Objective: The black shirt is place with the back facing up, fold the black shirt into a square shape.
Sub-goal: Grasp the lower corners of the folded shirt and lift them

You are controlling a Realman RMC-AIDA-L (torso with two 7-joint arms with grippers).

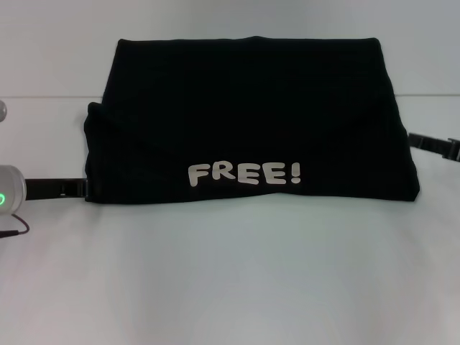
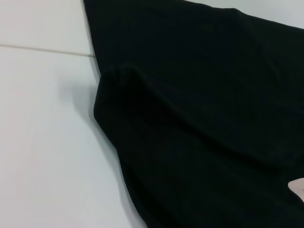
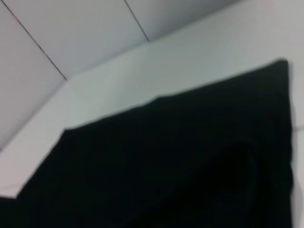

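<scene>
The black shirt (image 1: 244, 122) lies folded into a wide band across the middle of the white table (image 1: 230, 280), with a white "FREE!" print (image 1: 244, 174) on the flap along its near edge. My left gripper (image 1: 72, 188) sits low at the shirt's near left corner and reaches its edge. At the shirt's right side my right gripper (image 1: 431, 146) stays close to the cloth. The left wrist view shows the black shirt (image 2: 199, 118) with a raised fold at its edge. The right wrist view shows the black shirt (image 3: 180, 156) from low down.
A white wall (image 1: 230, 29) rises behind the table. A thin seam line (image 1: 50, 96) runs along the table's back. A red-and-black cable (image 1: 18, 230) hangs by my left arm. Bare white tabletop stretches in front of the shirt.
</scene>
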